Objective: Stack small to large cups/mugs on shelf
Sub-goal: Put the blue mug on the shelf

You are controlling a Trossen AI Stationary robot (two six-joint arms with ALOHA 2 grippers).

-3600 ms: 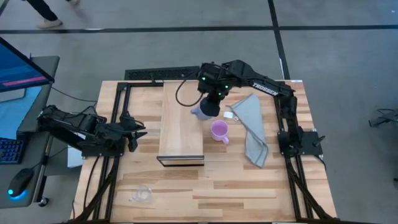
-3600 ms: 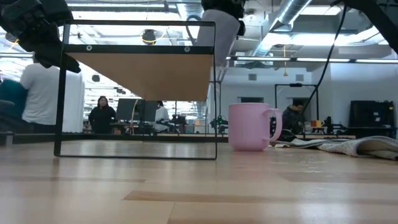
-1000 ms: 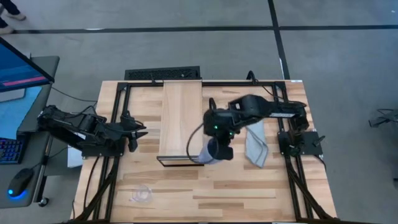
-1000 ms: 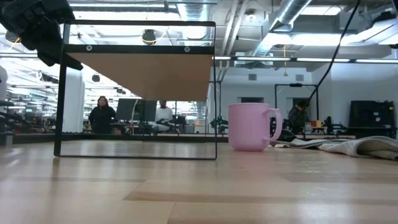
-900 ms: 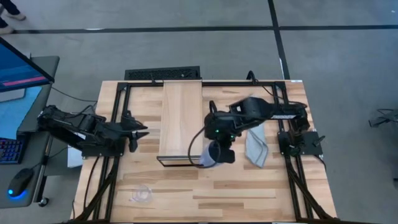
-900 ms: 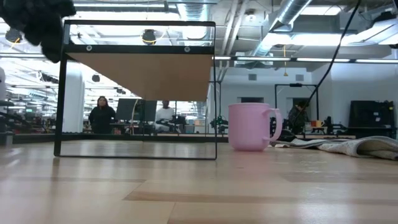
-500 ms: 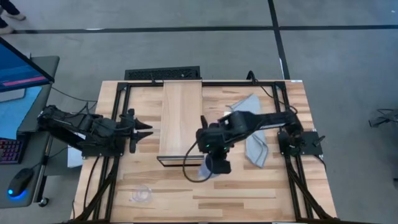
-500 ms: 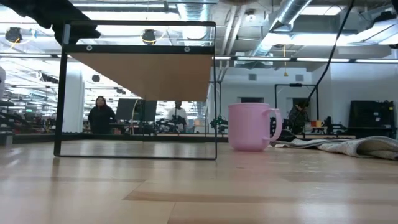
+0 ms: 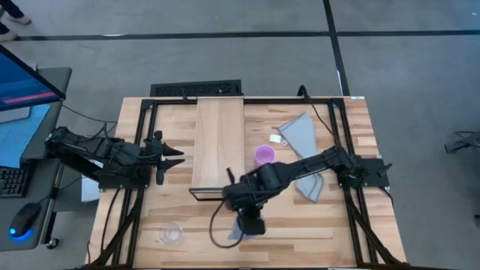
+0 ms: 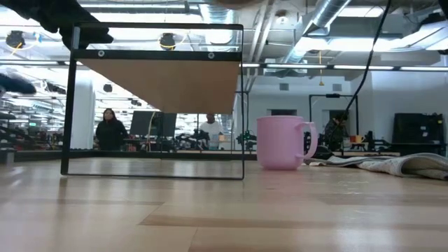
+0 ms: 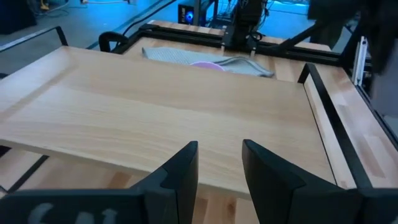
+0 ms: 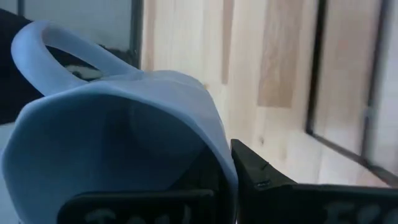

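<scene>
The grey-blue mug (image 9: 237, 232) is in my right gripper (image 9: 244, 225), which is shut on it above the table's near part, past the shelf's near end. It fills the left half of the right wrist view (image 12: 124, 143). The lilac mug (image 9: 264, 155) stands upright on the table right of the shelf (image 9: 217, 142) and shows in the low view (image 10: 283, 142). The clear cup (image 9: 171, 234) sits near the table's near-left corner. My left gripper (image 11: 217, 165) is open, left of the shelf (image 11: 155, 112), at board height. My right gripper holds the grey-blue mug by its rim wall (image 12: 219, 149), on the side away from the handle (image 12: 68, 50). One finger (image 12: 261, 174) lies outside the wall and the other seems to be inside. The mug is lifted clear, tilted, with its mouth toward the wrist camera.
A grey cloth (image 9: 304, 154) lies crumpled on the table's right side, beyond the lilac mug. The shelf's top is bare wood on a thin black frame (image 10: 242, 105). Black rails (image 9: 142, 142) run along the table's left and right sides. People stand in the room behind.
My right gripper has carried the grey-blue mug from beside the shelf's near-right corner toward the table's near edge and slightly left, uncovering the lilac mug. My left gripper has shifted a little toward the shelf.
</scene>
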